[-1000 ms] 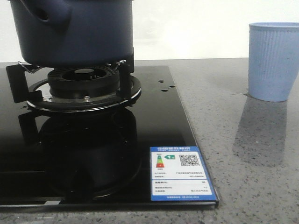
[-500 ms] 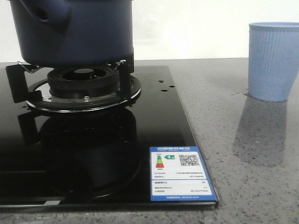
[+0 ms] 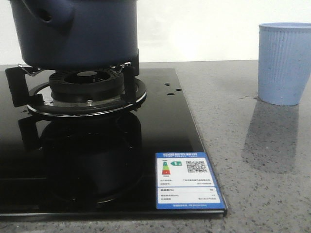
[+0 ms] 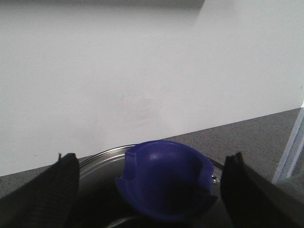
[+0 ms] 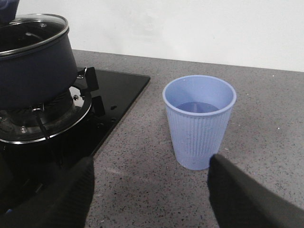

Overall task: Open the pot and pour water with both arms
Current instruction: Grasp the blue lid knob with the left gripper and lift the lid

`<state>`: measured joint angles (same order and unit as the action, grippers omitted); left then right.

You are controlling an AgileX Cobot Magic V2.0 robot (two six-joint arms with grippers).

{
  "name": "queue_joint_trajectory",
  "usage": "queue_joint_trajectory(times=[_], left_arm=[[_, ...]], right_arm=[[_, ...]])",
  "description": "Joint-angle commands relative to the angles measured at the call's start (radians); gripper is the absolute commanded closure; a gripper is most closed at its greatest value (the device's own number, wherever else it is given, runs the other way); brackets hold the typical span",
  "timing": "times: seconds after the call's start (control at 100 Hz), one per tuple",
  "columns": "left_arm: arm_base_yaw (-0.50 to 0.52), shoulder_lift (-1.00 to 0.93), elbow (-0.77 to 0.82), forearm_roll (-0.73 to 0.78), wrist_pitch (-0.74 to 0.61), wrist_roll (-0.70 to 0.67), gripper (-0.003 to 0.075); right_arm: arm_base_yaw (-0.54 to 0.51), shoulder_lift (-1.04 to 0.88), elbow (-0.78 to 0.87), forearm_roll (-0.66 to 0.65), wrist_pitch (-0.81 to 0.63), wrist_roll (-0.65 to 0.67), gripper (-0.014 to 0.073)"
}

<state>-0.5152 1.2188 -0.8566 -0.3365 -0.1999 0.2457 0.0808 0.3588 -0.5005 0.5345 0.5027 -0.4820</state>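
The dark navy pot (image 3: 77,34) sits on the gas burner (image 3: 87,90) at the far left, its stubby handle (image 3: 46,14) pointing forward-left. It also shows in the right wrist view (image 5: 33,61) with a glass lid (image 5: 28,28) on it. In the left wrist view my left gripper (image 4: 152,171) is open, its fingers (image 4: 61,185) wide on either side of the lid's blue knob (image 4: 164,178), not touching it. My right gripper (image 5: 149,180) is open and empty above the countertop, near the light blue ribbed cup (image 5: 199,121).
The black glass stove top (image 3: 160,121) has an energy label (image 3: 187,179) at its front right corner. The grey speckled countertop (image 3: 252,170) lies to the right, with the cup (image 3: 284,63) standing on it. A white wall is behind.
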Motion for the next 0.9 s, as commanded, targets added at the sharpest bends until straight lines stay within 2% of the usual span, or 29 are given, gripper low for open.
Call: queue_joint_trajectory(times=[0.0,0.89], left_arm=[[-0.014,-0.019,-0.04,0.006,-0.082,-0.003,0.0167],[-0.028,0.099,-0.11,0.026,-0.067,-0.005,0.0171]], right_arm=[[0.002,0.016,-0.034,0.03,-0.066,-0.009,0.0133],[0.002,0.016,-0.034,0.056,-0.074,-0.009,0.0133]])
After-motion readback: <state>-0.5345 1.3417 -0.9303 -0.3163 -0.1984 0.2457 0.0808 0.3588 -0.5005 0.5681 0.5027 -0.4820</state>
